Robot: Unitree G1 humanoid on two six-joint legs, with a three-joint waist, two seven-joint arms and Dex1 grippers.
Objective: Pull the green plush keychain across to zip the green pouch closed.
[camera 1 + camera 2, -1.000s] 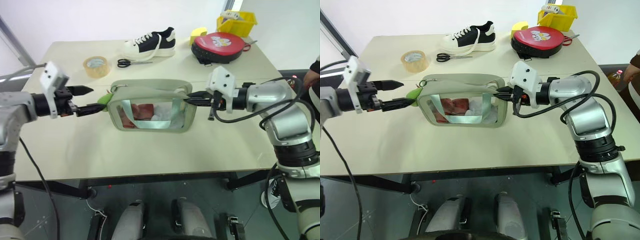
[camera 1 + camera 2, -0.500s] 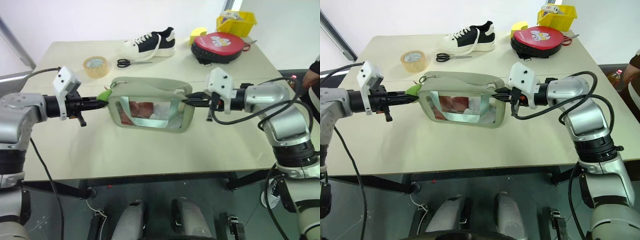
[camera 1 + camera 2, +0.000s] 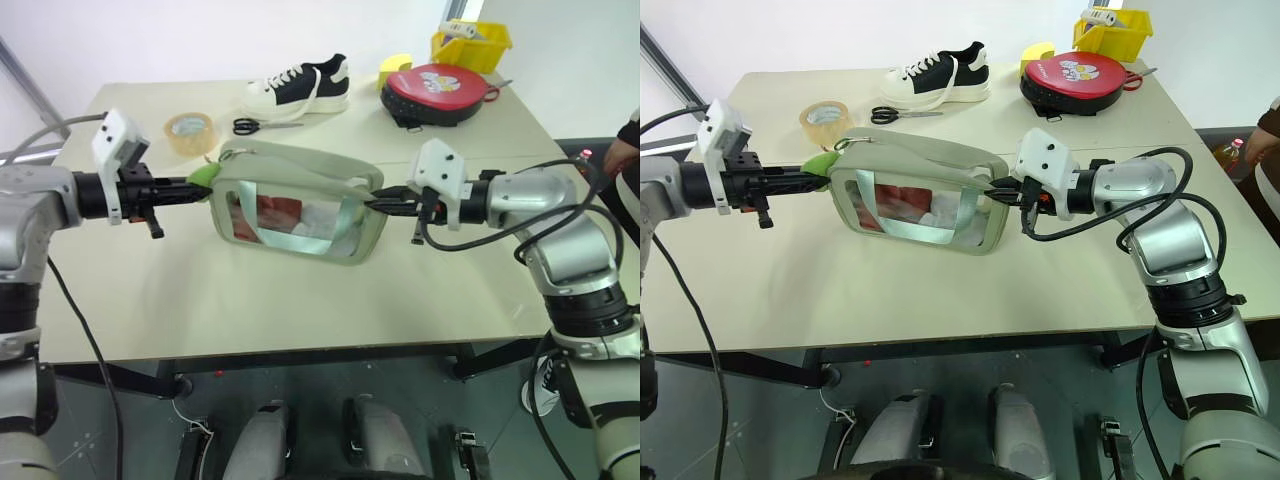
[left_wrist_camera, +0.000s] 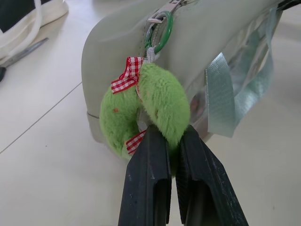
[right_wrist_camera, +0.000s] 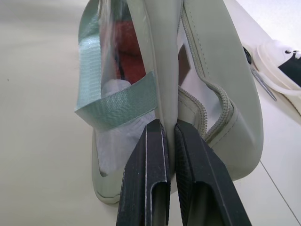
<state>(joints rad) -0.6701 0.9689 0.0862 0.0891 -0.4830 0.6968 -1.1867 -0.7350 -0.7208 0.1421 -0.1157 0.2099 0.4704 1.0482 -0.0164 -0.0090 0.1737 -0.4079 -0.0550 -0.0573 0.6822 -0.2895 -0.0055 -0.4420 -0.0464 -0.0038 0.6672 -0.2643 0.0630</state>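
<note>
From the head camera, the green pouch (image 3: 298,205) is near the middle of the table (image 3: 300,300), tilted, its left end raised off the surface. The left gripper (image 3: 190,190) has its fingers clamped on the green plush keychain (image 3: 203,177) at the pouch's left end. The right gripper (image 3: 378,205) pinches the pouch's right end. Toward the far edge lie a tape roll (image 3: 192,130), scissors (image 3: 262,125), a sneaker (image 3: 300,85) and a round red case (image 3: 435,83).

The left wrist camera shows the keychain squeezed between both black fingers (image 4: 146,183), hanging from a green ring (image 4: 161,32) on the zipper pull.

The right wrist camera shows fingers (image 5: 148,179) closed tight on the pouch's fabric edge, zipper teeth (image 5: 214,110) gaping open alongside.
</note>
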